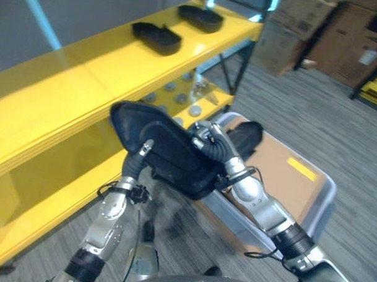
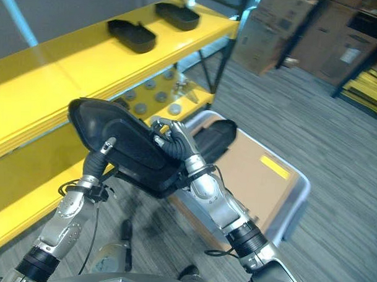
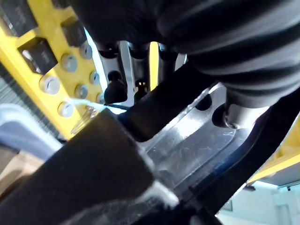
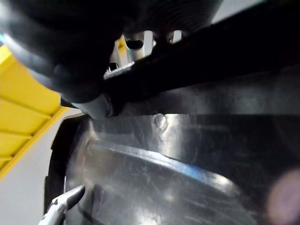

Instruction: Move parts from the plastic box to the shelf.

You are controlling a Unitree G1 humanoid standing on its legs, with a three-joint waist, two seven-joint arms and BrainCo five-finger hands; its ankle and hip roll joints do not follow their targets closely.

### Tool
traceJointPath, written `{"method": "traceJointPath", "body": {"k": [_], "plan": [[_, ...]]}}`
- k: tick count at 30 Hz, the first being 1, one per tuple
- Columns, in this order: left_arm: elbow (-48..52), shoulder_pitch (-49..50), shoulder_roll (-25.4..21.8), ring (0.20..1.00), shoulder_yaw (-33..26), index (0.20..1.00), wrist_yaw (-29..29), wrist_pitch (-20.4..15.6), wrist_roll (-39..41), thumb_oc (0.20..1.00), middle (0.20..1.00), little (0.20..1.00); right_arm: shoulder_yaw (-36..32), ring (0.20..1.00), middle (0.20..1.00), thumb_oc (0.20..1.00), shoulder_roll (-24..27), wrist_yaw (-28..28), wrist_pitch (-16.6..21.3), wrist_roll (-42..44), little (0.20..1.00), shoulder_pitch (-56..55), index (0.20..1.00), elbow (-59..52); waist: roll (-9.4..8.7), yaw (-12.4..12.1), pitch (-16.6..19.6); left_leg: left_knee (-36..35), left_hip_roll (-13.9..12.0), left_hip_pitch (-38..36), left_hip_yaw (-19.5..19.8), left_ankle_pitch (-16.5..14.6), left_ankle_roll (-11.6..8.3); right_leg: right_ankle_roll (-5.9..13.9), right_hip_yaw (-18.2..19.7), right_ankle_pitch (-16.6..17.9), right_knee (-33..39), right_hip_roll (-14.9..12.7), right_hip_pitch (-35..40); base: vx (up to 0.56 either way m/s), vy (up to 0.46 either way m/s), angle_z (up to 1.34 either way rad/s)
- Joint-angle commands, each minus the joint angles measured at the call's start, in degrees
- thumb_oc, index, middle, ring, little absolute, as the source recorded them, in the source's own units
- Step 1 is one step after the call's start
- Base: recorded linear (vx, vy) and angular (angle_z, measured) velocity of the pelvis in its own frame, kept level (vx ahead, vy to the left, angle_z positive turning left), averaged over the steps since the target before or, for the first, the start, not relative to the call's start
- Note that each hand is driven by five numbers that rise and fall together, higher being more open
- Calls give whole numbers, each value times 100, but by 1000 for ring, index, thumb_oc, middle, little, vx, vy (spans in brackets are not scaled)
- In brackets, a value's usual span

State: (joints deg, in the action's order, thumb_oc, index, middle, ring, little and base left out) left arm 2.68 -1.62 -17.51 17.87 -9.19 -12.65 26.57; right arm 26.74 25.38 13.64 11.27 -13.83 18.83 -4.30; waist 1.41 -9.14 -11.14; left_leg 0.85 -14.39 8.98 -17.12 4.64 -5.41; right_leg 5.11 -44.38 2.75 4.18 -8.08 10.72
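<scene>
A large black plastic part (image 1: 170,146) is held up between both hands, in front of the yellow shelf (image 1: 85,82). My left hand (image 1: 143,150) grips its near left side, thumb on top and fingers underneath. At the part's right edge my right hand (image 1: 208,142) has its fingers curled over the rim. The right wrist view shows the part's glossy inner face (image 4: 164,178) from close up. Behind the right arm stands the grey plastic box (image 1: 322,201), with another black part (image 1: 247,134) lying at its far end on a brown liner.
Two black parts (image 1: 156,38) (image 1: 201,17) lie on the top shelf board, toward its far end. Several round metal discs (image 1: 181,97) sit on the lower board. Cardboard boxes (image 1: 341,35) are stacked at the back right on grey carpet.
</scene>
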Motion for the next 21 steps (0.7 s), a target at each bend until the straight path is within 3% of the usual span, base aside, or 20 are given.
{"method": "traceJointPath", "body": {"k": [1,3,4,5,6,7,8,9,10,12,13,14,15,16,17,19,21], "plan": [[534,-307,-374,200,-411,200,-196,-549,-510,200,200,200,-38,200,200,200,-144,-110,534,363,200,149,200,-590,-153,66,531,-92,80,-74,97,45,-178,186,801,-1167,-220,-339,453,159,193,71],[551,-275,-415,200,-513,200,-231,-553,-681,200,200,200,-73,200,200,200,-194,-169,521,361,200,102,200,-595,-200,-6,536,49,187,53,256,40,-170,213,751,-1169,-288,-479,490,221,263,70],[645,-313,-491,200,-589,200,-208,-564,-906,200,200,200,-125,200,200,200,-306,-261,544,499,200,-42,200,-595,-249,-62,613,65,453,9,371,-226,21,280,702,-988,-581,-797,505,398,543,62],[671,-441,-619,200,-587,200,-228,-570,-1122,200,200,200,-135,200,200,200,-430,-267,501,494,200,-9,200,-452,-328,-7,578,156,869,-94,431,-494,322,487,723,-287,-1454,-1391,375,495,727,106],[729,-513,-675,200,-599,200,-242,-564,-1198,200,200,200,-125,200,200,200,-472,-288,478,504,200,47,200,-417,-359,70,520,139,1112,-211,467,-625,520,594,925,48,-2032,-1719,188,388,610,97],[734,-569,-736,200,-608,200,-253,-586,-1309,200,200,200,-121,200,200,200,-507,-279,477,495,200,60,200,-391,-370,130,486,69,1236,-336,479,-699,619,641,1153,260,-2410,-1842,26,262,387,96],[725,-656,-782,200,-570,200,-297,-582,-1448,200,200,200,-145,200,200,200,-551,-277,485,487,200,17,200,-378,-328,263,428,1,1296,-453,546,-742,701,628,1476,357,-2725,-1782,-186,158,213,67],[713,-672,-779,200,-566,200,-313,-585,-1466,200,200,200,-145,200,200,200,-555,-277,486,483,200,27,200,-376,-340,232,425,-24,1312,-458,513,-741,720,648,1549,342,-2808,-1822,-262,230,273,80],[618,-814,-766,200,-447,200,-343,-599,-1599,200,200,200,-186,200,200,200,-522,-308,526,481,200,-74,200,-435,-161,495,292,-212,1301,-692,701,-641,790,286,2255,-342,-3055,-1178,-900,246,190,57],[664,-874,-756,200,-403,200,-322,-623,-1690,200,200,200,-235,200,200,200,-486,-357,574,600,200,-113,200,-549,-71,570,203,-310,1286,-893,861,-670,729,259,2550,-712,-2682,-859,-1274,278,88,49],[665,-875,-754,200,-402,200,-323,-621,-1692,200,200,200,-238,200,200,200,-482,-363,571,605,200,-115,200,-554,-61,573,194,-315,1274,-907,867,-672,722,253,2538,-712,-2667,-845,-1251,248,-102,46],[686,-862,-721,200,-365,200,-299,-624,-1729,200,200,200,-298,200,200,200,-455,-392,594,653,200,-190,200,-660,-97,663,139,-354,1303,-1062,1063,-737,670,232,2758,-745,-1734,-635,-1377,139,-102,41],[688,-861,-719,200,-363,200,-299,-623,-1730,200,200,200,-302,200,200,200,-451,-396,591,655,200,-195,200,-668,-74,672,147,-356,1278,-1047,1076,-717,666,219,2725,-669,-1621,-595,-1332,339,-206,76],[650,-889,-657,200,-323,200,-232,-635,-1751,200,200,200,-402,200,200,200,-399,-449,616,680,200,-311,200,-680,-166,806,118,-423,1347,-1224,1372,-813,634,389,3517,-476,-911,-271,-1480,260,-149,89],[615,-928,-624,200,-282,200,-220,-658,-1762,200,200,200,-435,200,200,200,-387,-487,631,731,200,-379,200,-694,-202,834,113,-451,1370,-1249,1473,-811,620,451,3817,-287,-686,-164,-1572,321,-221,105],[641,-979,-673,200,-262,200,-153,-684,-1823,200,200,200,-493,200,200,200,-340,-549,675,791,200,-489,200,-770,-281,805,114,-451,1377,-1245,1612,-839,581,477,3926,-140,-370,-133,-1486,144,-183,102],[720,-897,-715,200,-312,200,-96,-712,-1826,200,200,200,-470,200,200,200,-341,-636,736,833,200,-566,200,-832,-336,756,152,-479,1339,-1260,1687,-834,515,405,3784,-153,-240,-127,-1307,85,-234,76]]}}
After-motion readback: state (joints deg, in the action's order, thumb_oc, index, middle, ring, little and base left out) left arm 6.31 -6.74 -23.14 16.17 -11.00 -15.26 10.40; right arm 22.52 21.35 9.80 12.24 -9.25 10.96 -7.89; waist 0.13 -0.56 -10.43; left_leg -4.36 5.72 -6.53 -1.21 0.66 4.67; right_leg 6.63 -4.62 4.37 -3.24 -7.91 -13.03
